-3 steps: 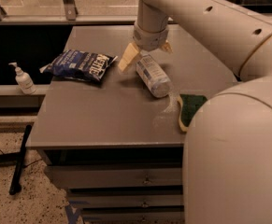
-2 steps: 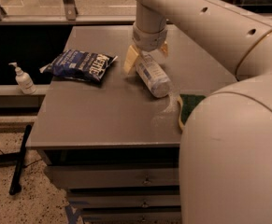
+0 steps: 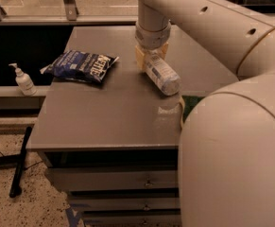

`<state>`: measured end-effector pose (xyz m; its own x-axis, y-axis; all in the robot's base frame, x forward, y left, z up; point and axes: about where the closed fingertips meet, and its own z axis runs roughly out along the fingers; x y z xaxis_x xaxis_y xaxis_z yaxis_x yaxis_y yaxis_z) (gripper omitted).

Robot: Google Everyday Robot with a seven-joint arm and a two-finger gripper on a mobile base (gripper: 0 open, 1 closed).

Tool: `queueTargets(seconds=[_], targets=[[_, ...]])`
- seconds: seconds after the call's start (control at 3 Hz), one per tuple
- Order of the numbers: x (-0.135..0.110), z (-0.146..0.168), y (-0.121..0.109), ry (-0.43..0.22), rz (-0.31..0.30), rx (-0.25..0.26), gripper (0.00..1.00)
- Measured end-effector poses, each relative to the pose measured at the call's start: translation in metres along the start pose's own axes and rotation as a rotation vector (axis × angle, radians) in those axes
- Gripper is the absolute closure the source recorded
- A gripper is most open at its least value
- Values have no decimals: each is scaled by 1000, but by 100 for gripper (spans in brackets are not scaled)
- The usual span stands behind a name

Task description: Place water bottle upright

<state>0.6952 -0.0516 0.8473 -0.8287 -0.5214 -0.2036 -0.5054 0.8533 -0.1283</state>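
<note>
The pincer hangs over the far middle of the grey counter, pointing down from the thick cream arm that sweeps in from the right. Its two pale fingers stand on either side of the far end of the water bottle, closed in on it so that the bottle looks held between them. The bottle is not upright. It lies slanted, its labelled body running from the pincer towards the near right, with the free end just above or resting on the counter; the view does not settle which. Whether there is any water inside cannot be made out, and the cap is not clearly seen. To the left, well apart from the bottle, a dark blue chip bag lies flat on the counter, looking puffed and sealed. Right of the counter's middle a strip of green sponge shows, mostly hidden behind the arm's large near segment. Off the counter, on a low ledge to the left, a small white pump bottle stands upright. Below the counter top the drawers are all closed.
</note>
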Motion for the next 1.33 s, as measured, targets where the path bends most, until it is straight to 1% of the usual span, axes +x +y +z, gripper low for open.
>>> queueTargets(seconds=[0.33, 0.67, 1.0, 1.33], targets=[[-3, -10, -13, -39, 33, -23, 89], [-2, -21, -28, -129, 93, -91, 100], [6, -31, -54, -253, 161, -150, 100], [18, -40, -77, -360, 209, -170, 100]])
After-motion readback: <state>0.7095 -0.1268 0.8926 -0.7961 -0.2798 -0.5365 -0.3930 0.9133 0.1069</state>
